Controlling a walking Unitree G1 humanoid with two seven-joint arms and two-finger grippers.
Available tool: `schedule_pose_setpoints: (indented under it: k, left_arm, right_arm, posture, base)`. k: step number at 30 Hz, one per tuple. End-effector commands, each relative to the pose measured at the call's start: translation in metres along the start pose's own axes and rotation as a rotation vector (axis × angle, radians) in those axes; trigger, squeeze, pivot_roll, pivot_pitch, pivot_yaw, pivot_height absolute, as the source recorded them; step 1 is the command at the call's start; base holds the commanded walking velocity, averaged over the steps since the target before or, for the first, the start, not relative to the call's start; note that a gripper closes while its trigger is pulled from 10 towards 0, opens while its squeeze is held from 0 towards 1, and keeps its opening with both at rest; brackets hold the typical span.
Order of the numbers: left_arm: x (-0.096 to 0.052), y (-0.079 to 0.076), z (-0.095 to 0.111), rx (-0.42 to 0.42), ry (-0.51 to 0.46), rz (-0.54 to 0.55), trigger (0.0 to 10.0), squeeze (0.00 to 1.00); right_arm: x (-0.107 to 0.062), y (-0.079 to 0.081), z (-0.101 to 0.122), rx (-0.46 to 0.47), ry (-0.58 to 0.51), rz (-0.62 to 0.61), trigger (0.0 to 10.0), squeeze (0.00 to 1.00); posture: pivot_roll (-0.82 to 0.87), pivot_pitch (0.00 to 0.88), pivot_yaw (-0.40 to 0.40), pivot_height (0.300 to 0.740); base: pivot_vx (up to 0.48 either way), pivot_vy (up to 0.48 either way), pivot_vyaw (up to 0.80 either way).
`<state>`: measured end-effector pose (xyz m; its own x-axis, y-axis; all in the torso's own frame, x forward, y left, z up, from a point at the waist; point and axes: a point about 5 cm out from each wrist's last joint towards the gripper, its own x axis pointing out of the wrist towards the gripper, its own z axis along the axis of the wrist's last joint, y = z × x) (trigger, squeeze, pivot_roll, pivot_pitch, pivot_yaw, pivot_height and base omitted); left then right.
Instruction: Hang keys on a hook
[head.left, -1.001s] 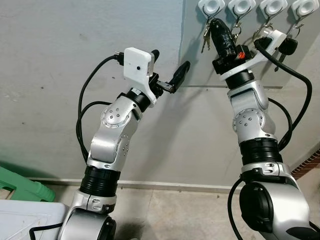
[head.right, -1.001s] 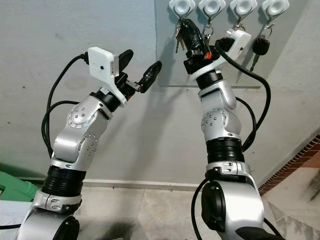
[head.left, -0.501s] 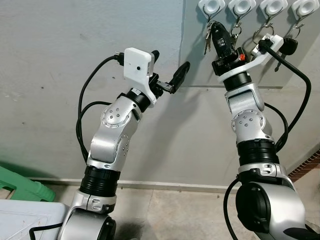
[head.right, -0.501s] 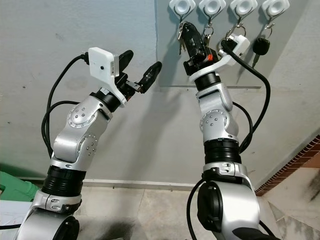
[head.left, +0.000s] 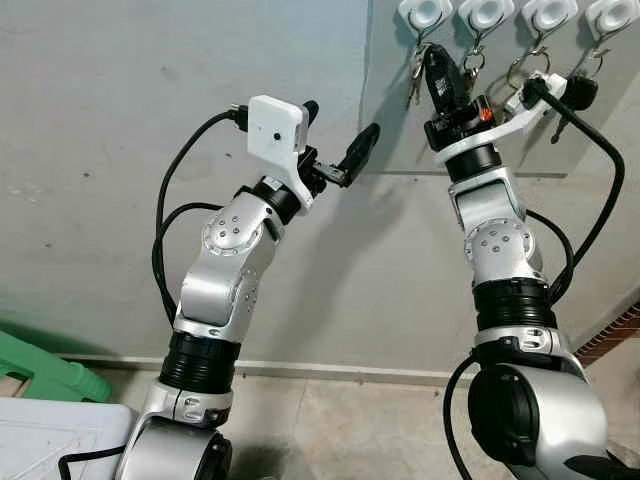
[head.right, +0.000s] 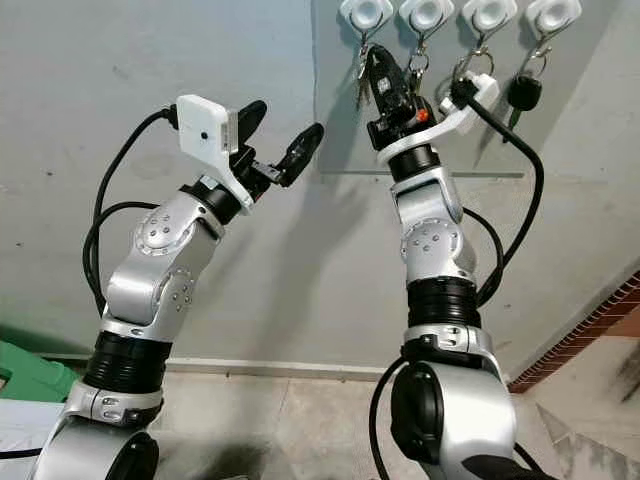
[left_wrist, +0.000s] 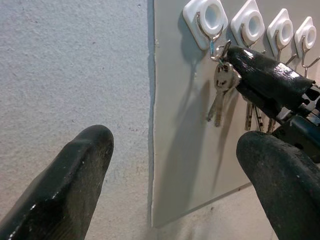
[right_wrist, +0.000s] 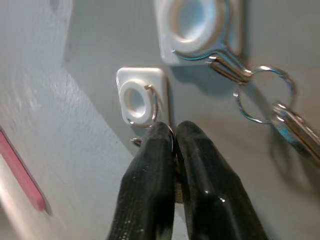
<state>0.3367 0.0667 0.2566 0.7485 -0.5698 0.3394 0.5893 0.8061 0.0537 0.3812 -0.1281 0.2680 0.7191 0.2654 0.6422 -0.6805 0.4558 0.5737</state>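
Four white hooks (head.left: 423, 13) are sitting in a row on a grey panel (left_wrist: 190, 150) on the wall (head.left: 120, 150). The right gripper (right_wrist: 173, 132) is reaching up to the leftmost hook, its two fingers pinched together on the ring of a bunch of keys (left_wrist: 220, 92) just below that hook. Keys are dangling from the other three hooks too. The left gripper (head.left: 340, 140) is hovering beside the panel's edge, fingers spread wide, holding nothing.
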Motion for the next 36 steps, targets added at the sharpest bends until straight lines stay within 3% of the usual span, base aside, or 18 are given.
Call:
schedule_pose_setpoints:
  k: [1,5,12,13,14,18,20,21,22,23,25,26,27,29,33,36]
  left_arm:
    - [0.0,0.001,0.008,0.009,-0.025,0.003,10.0,0.0]
    - [-0.001,0.002,0.006,0.006,-0.019,0.016,10.0,0.0]
    - [-0.005,0.004,0.001,-0.006,-0.006,0.04,10.0,0.0]
    - [-0.006,0.004,0.0,-0.009,-0.005,0.046,10.0,0.0]
    - [-0.007,0.005,-0.002,-0.014,-0.001,0.058,10.0,0.0]
    - [-0.009,0.01,-0.007,-0.025,0.009,0.091,10.0,0.0]
    - [-0.014,0.015,-0.018,-0.046,0.04,0.132,10.0,0.0]
    - [-0.016,0.017,-0.023,-0.06,0.053,0.151,10.0,0.0]
    - [-0.024,0.024,-0.037,-0.082,0.081,0.21,10.0,0.0]
    - [-0.024,0.024,-0.037,-0.082,0.081,0.21,10.0,0.0]
    - [-0.031,0.027,-0.046,-0.095,0.086,0.247,10.0,0.0]
    - [-0.04,0.032,-0.06,-0.11,0.117,0.293,10.0,0.0]
    - [-0.04,0.032,-0.06,-0.11,0.117,0.293,10.0,0.0]
    - [-0.053,0.036,-0.077,-0.105,0.161,0.34,10.0,0.0]
    - [-0.072,0.038,-0.098,-0.099,0.202,0.393,10.0,0.0]
    - [-0.077,0.039,-0.107,-0.09,0.239,0.41,10.0,0.0]
  right_arm:
    - [0.001,0.001,0.004,0.023,-0.029,-0.008,10.0,1.0]
    - [-0.006,-0.006,0.002,0.162,-0.061,-0.07,10.0,1.0]
    - [-0.018,-0.017,-0.003,0.185,-0.048,-0.141,10.0,1.0]
    - [-0.02,-0.018,-0.005,0.187,-0.041,-0.153,10.0,0.94]
    - [-0.023,-0.021,-0.006,0.157,-0.03,-0.165,10.0,0.0]
    - [-0.029,-0.025,-0.009,0.145,-0.022,-0.196,10.0,0.0]
    - [-0.036,-0.032,-0.013,0.086,-0.002,-0.242,10.0,0.0]
    - [-0.04,-0.034,-0.014,0.041,0.014,-0.253,10.0,0.0]
    - [-0.05,-0.039,-0.019,-0.098,0.066,-0.266,10.0,0.0]
    - [-0.05,-0.039,-0.019,-0.098,0.066,-0.266,10.0,0.0]
    - [-0.058,-0.041,-0.024,-0.228,0.12,-0.249,10.0,0.0]
    - [-0.07,-0.044,-0.031,-0.356,0.184,-0.227,10.0,0.0]
    - [-0.07,-0.044,-0.031,-0.356,0.184,-0.227,10.0,0.0]
    - [-0.086,-0.05,-0.039,-0.481,0.256,-0.222,10.0,0.0]
    - [-0.104,-0.057,-0.043,-0.556,0.304,-0.25,10.0,0.0]
    - [-0.109,-0.059,-0.043,-0.559,0.301,-0.27,10.0,0.0]
  posture:
    - [0.02,0.095,0.019,0.74]
    - [0.02,0.093,0.017,0.74]
    - [0.02,0.086,0.015,0.74]
    - [0.02,0.088,0.016,0.74]
    - [0.02,0.085,0.015,0.74]
    - [0.02,0.086,0.014,0.74]
    - [0.02,0.081,0.015,0.74]
    - [0.02,0.081,0.015,0.74]
    - [0.02,0.081,0.015,0.74]
    - [0.02,0.081,0.015,0.74]
    - [0.02,0.077,0.014,0.74]
    - [0.01,0.07,0.014,0.74]
    - [0.01,0.07,0.014,0.74]
    - [0.01,0.068,0.014,0.74]
    - [0.01,0.057,0.015,0.74]
    - [0.01,0.057,0.015,0.74]
  base:
    - [0.0,0.0,0.0]
    - [0.0,0.0,0.0]
    - [0.0,0.0,0.0]
    - [0.0,0.0,0.0]
    - [0.0,0.0,0.0]
    - [0.0,0.0,0.0]
    - [0.0,0.0,0.0]
    - [0.0,0.0,0.0]
    - [0.0,0.0,0.0]
    - [0.0,0.0,0.0]
    - [0.0,0.0,0.0]
    - [0.0,0.0,0.0]
    - [0.0,0.0,0.0]
    - [0.0,0.0,0.0]
    - [0.0,0.0,0.0]
    - [0.0,0.0,0.0]
